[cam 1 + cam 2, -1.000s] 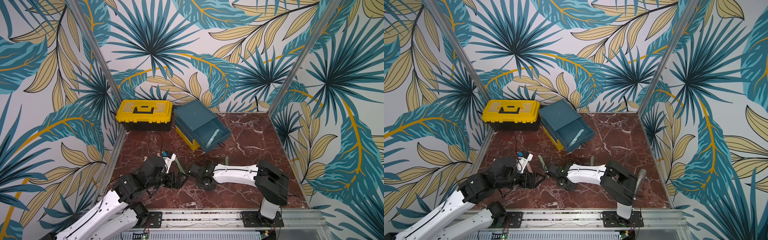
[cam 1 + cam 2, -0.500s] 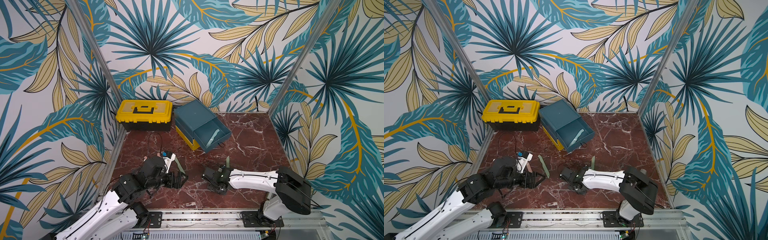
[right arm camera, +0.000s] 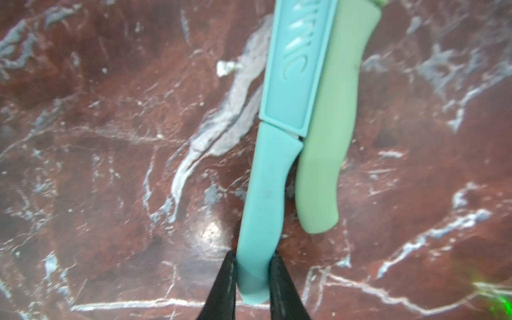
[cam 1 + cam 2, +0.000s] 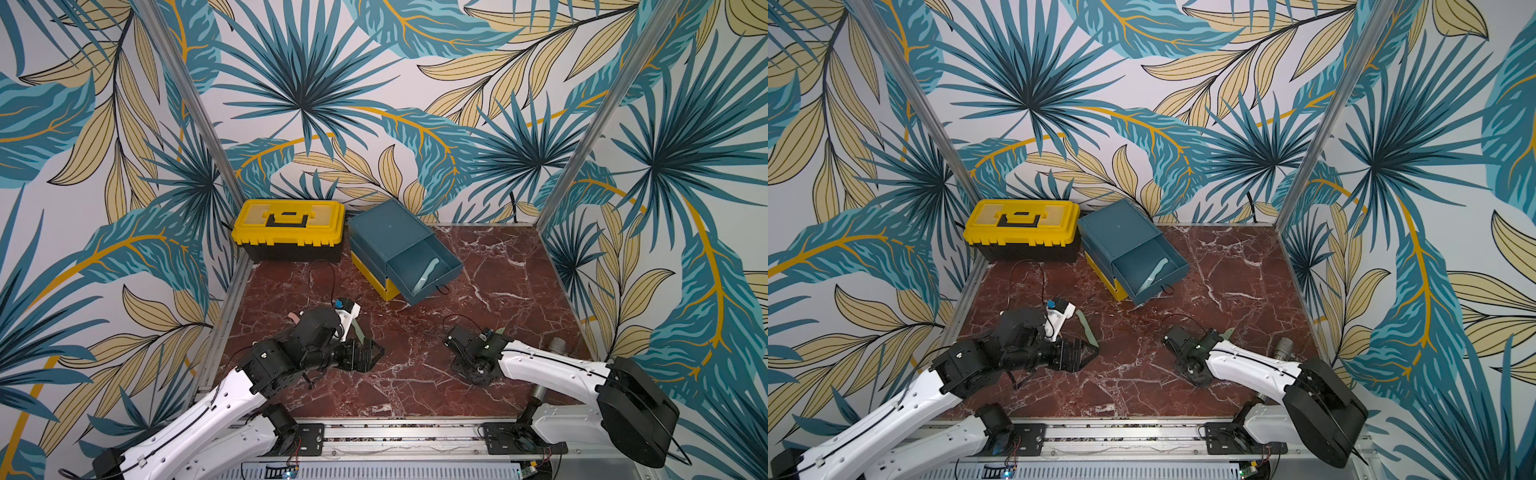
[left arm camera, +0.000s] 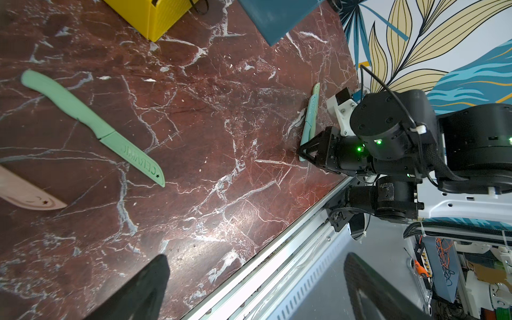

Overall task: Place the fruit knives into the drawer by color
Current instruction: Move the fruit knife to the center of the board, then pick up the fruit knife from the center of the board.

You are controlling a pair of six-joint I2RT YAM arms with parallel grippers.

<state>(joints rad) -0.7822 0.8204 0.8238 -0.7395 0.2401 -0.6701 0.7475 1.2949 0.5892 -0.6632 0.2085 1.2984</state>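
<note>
1. The right wrist view shows the right fingers pinching the handle end of the blue knife, low over the surface. A green knife touches it.
2. Its lettering is cut off.
3. A second blue knife lies in the open drawer.
4. Left wrist view: another green knife reads "CERAMIC", a pink knife is cut off, and the left fingers are spread wide and empty.

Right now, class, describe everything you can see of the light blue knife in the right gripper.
The light blue knife looks like matte plastic: a slim curved handle and a flat blade part with raised letters. The right gripper is shut on its handle end. It lies alongside a pale green knife, seemingly touching it, over the red marble table.
</note>
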